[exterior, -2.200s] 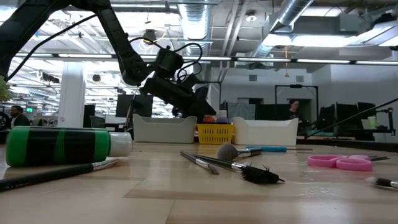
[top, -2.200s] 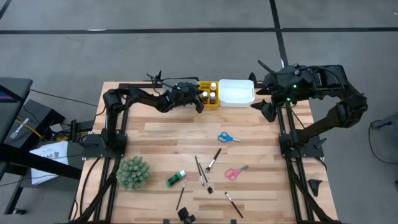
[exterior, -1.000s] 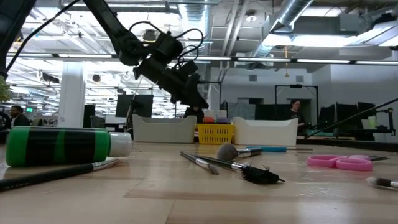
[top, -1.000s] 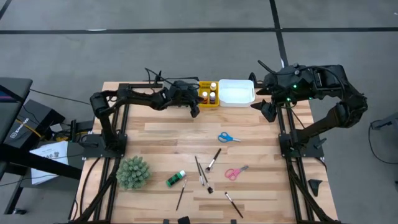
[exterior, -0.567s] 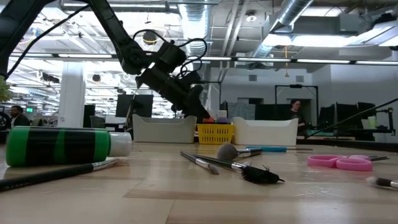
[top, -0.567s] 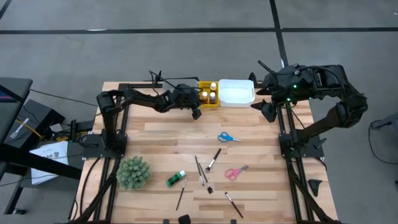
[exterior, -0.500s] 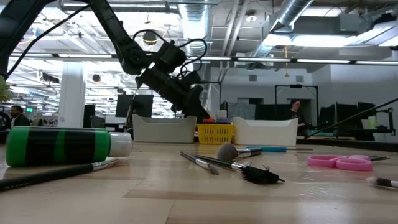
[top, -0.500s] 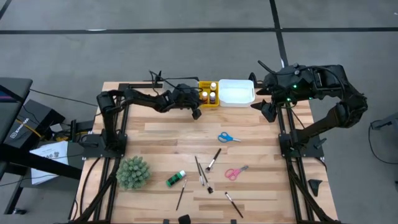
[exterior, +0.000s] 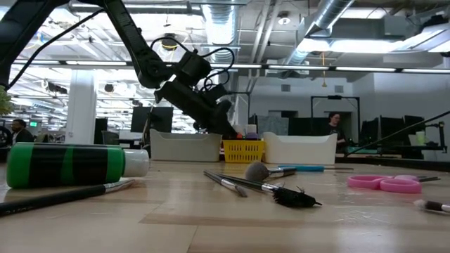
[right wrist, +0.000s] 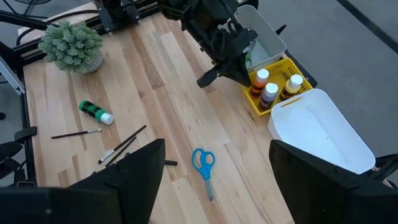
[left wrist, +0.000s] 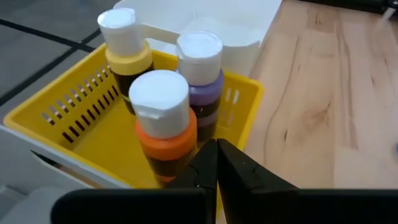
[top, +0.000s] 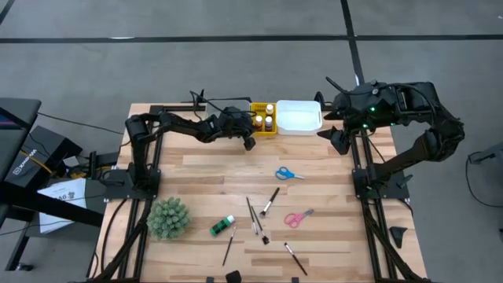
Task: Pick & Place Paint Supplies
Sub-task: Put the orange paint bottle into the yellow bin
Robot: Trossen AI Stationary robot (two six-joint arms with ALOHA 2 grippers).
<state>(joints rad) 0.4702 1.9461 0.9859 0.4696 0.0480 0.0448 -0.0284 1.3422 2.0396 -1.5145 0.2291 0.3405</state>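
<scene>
So, largest first.
table: wooden slats (top: 212,169), both arm bases mounted at its sides.
right arm: folded up at the far right corner; right gripper (right wrist: 211,180) is held high over the table, fingers (right wrist: 134,171) spread wide, nothing between them.
left arm: stretched along the far edge; left gripper (top: 248,143) is tilted down just beside the yellow tray (top: 259,128), fingers (left wrist: 249,174) pressed together, nothing held.
white tray: (top: 299,116) at the far edge, touching the yellow tray's right side.
grey tray: (right wrist: 267,37) seen on the yellow tray's other side, partly hidden by the left arm.
plant ball: spiky green, (top: 169,218) at the near left.
yellow tray contents: three bottles are stood upright, white caps; orange bottle (left wrist: 165,124), purple bottle (left wrist: 202,74), yellow bottle (left wrist: 127,53), packed close together.
green bottle: (top: 222,226) laid on its side, near the plant ball.
blue scissors: (top: 289,174) flat in the table's middle right.
pink scissors: (top: 297,218) flat, nearer than the blue pair.
brushes: several are scattered at centre near; one (top: 269,202) between the two scissors, a pair (top: 253,216) beside the green bottle, one (top: 229,245) just below that bottle, one (top: 295,259) at the near edge.
</scene>
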